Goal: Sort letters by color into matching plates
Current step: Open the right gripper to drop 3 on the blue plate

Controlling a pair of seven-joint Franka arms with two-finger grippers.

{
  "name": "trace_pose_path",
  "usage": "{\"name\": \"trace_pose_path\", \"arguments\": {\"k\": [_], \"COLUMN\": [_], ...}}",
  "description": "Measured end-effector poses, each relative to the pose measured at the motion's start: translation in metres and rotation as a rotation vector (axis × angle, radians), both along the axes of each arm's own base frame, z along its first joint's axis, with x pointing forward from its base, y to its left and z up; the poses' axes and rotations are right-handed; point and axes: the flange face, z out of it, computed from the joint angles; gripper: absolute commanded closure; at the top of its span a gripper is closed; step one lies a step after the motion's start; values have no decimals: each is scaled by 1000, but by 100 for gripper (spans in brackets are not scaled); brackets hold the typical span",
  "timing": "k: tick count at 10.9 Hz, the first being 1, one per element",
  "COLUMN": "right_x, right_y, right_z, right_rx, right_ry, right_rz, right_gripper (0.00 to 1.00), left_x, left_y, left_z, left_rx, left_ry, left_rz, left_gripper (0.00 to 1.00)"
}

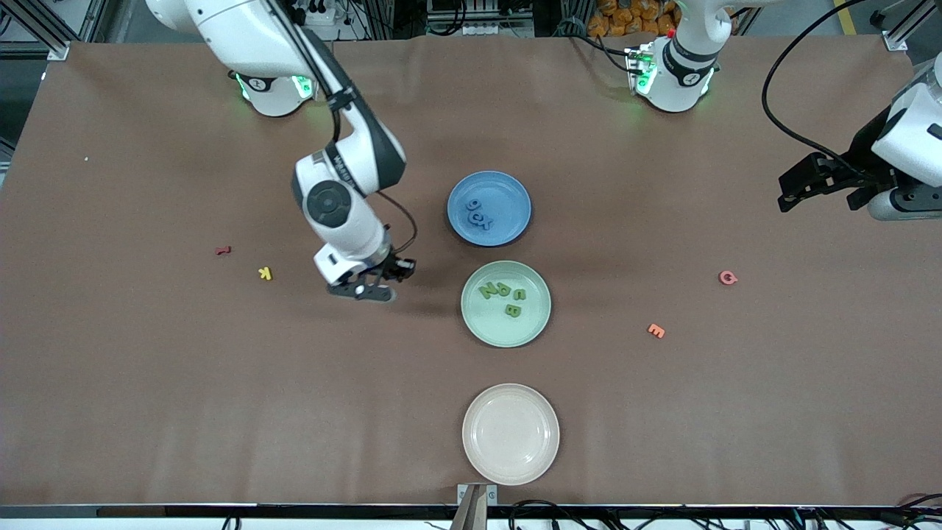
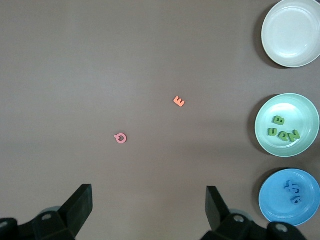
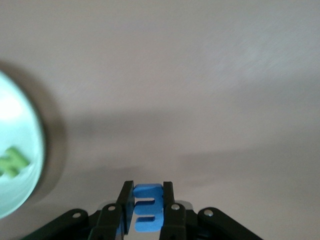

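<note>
I have the right gripper (image 3: 147, 207) clenched on a blue letter (image 3: 148, 207), the piece pinched upright between the jaws, over bare table (image 1: 184, 383) beside the green plate (image 1: 505, 303), toward the right arm's end. The green plate holds four green letters (image 1: 503, 297), so I judge that colour finished. Just farther from the front camera than the green plate, the blue plate (image 1: 489, 208) holds three blue letters (image 1: 479, 214); the one in my grip looks like the fourth and last, and it is not yet delivered. The left gripper (image 2: 149, 212) waits with jaws released wide, over the table well off from the green plate toward the left arm's end. Stray red, yellow, pink and orange letters are not mine to sort.
</note>
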Motion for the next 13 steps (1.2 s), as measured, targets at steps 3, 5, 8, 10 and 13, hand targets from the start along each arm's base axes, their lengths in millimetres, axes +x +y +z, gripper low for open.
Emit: {"name": "trace_pose_path", "arguments": {"k": [3, 5, 8, 10, 13], "right_x": [-46, -75, -112, -126, -127], "right_y": [60, 93, 143, 160, 160], "right_z": [-7, -16, -27, -31, -32], "right_rx": [-8, -22, -20, -13, -15], "right_ry": [17, 34, 43, 52, 55], "right_rz": [52, 78, 100, 119, 120], "right_gripper": [75, 75, 65, 15, 0], "left_x": [-10, -15, -15, -15, -15], "left_y": [2, 3, 5, 5, 6], "left_z": [-6, -8, -8, -9, -9], "left_rx": [3, 4, 4, 4, 4], "left_ry": [-8, -15, -19, -19, -17], "left_rz": [3, 5, 9, 9, 12], "left_gripper": [0, 0, 0, 0, 0]}}
